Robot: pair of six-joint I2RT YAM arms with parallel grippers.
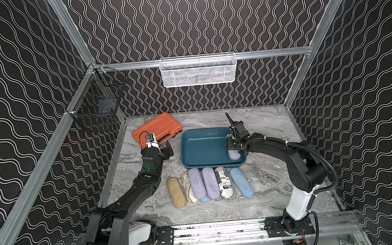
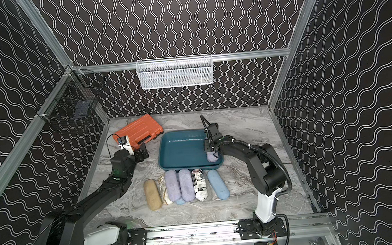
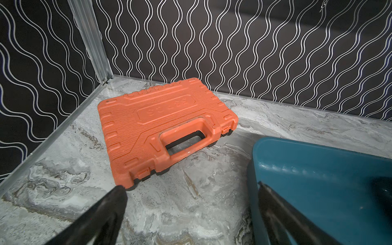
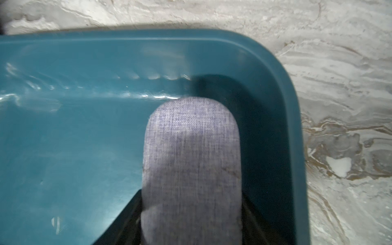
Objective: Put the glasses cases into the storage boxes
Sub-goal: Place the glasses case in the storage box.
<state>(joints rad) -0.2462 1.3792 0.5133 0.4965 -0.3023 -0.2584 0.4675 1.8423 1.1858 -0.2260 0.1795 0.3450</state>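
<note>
The right arm bends over the dark teal shallow plastic tray, its right gripper clamped on one lilac fabric glasses case in the tray's near right corner. The left arm reaches toward the one orange ribbed tool case, with the left gripper gaping and holding nothing. Seven cases line the tray's near edge: one tan, one cream map-print, two lilac, one newspaper-print, two light blue.

Lilac case, teal tray.
</note>
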